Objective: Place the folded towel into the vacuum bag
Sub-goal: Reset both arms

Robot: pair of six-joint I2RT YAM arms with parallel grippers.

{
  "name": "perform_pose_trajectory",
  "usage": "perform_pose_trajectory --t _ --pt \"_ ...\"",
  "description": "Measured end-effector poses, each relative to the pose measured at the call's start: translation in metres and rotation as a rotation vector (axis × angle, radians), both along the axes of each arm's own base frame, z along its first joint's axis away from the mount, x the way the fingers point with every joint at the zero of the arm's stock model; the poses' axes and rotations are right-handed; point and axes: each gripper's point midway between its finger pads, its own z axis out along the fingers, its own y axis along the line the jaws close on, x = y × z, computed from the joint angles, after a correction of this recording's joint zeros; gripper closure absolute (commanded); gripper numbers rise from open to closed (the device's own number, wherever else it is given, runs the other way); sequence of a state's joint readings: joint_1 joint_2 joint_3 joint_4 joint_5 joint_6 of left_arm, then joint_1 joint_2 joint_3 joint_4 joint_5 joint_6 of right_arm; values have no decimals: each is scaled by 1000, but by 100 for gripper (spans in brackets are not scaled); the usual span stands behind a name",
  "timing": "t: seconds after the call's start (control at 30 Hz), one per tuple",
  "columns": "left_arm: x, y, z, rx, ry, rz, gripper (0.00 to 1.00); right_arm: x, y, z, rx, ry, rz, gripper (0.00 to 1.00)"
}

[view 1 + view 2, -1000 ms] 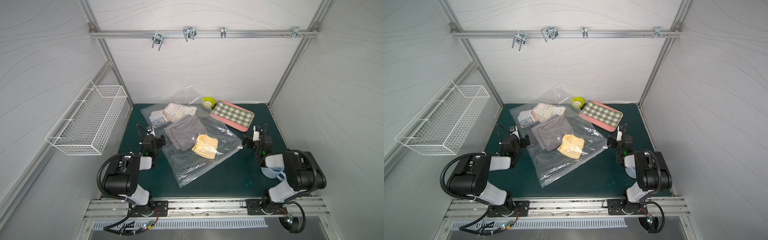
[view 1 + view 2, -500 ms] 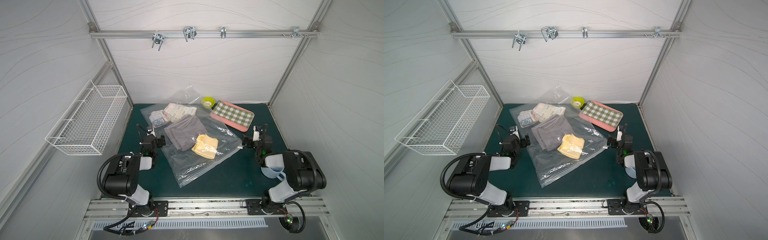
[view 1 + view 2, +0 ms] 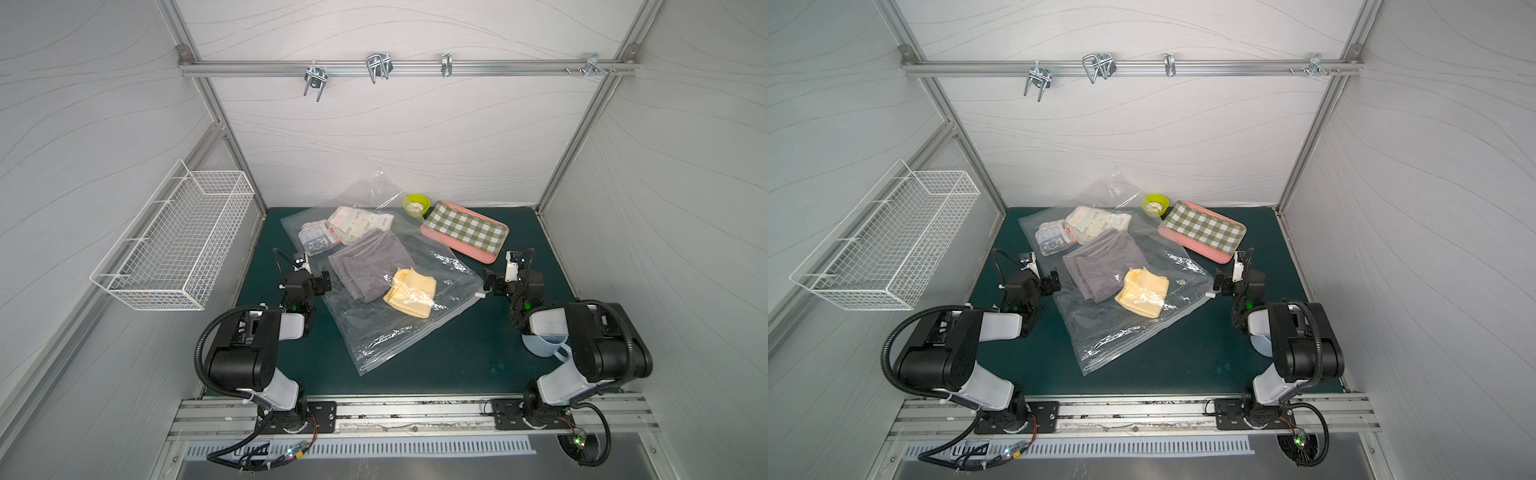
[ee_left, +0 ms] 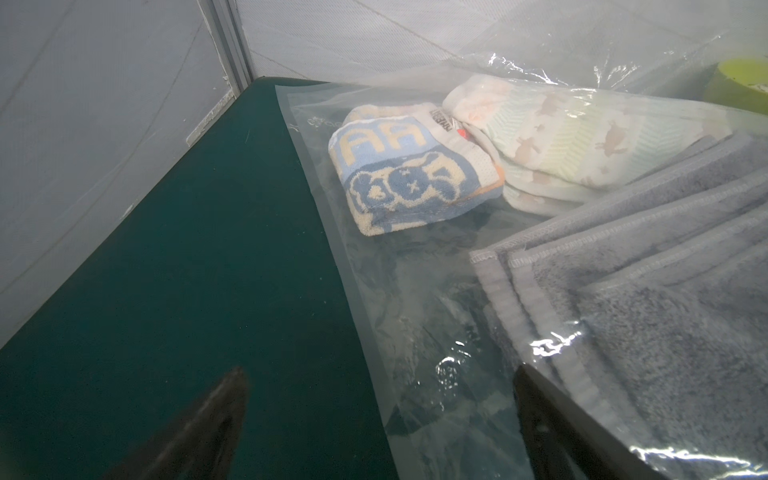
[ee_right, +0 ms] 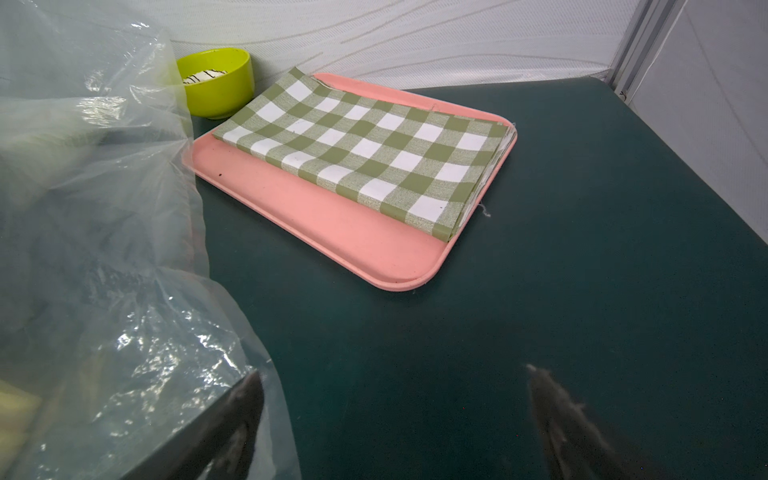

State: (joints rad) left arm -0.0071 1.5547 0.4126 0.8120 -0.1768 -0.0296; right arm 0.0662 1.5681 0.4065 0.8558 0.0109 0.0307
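A folded green-and-white checked towel (image 3: 461, 226) (image 3: 1202, 226) (image 5: 361, 153) lies on a pink tray (image 3: 457, 248) (image 5: 332, 220) at the back right. The clear vacuum bag (image 3: 374, 340) (image 3: 1100, 332) lies flat across the middle of the mat; inside it are a grey towel (image 3: 365, 266) (image 4: 665, 311), a yellow cloth (image 3: 411, 291) and patterned towels (image 4: 399, 174). My left gripper (image 3: 322, 280) (image 4: 380, 374) is open at the bag's left edge, which runs between its fingers. My right gripper (image 3: 490, 286) (image 5: 395, 374) is open at the bag's right corner, near the white slider clip (image 3: 478, 295).
A lime bowl (image 3: 416, 204) (image 5: 216, 83) stands left of the tray against the back wall. A white wire basket (image 3: 174, 249) hangs on the left wall. A pale blue cup (image 3: 544, 345) sits under the right arm. Metal hooks (image 3: 378, 68) hang from the rail above.
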Motion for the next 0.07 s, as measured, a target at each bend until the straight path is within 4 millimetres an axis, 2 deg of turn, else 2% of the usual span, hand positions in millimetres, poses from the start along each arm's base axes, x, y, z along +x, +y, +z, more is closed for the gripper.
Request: perform_pose_trajectory --t 0.07 --pt "0 1 -1 -6 3 -6 0 0 0 0 -2 0 1 1"
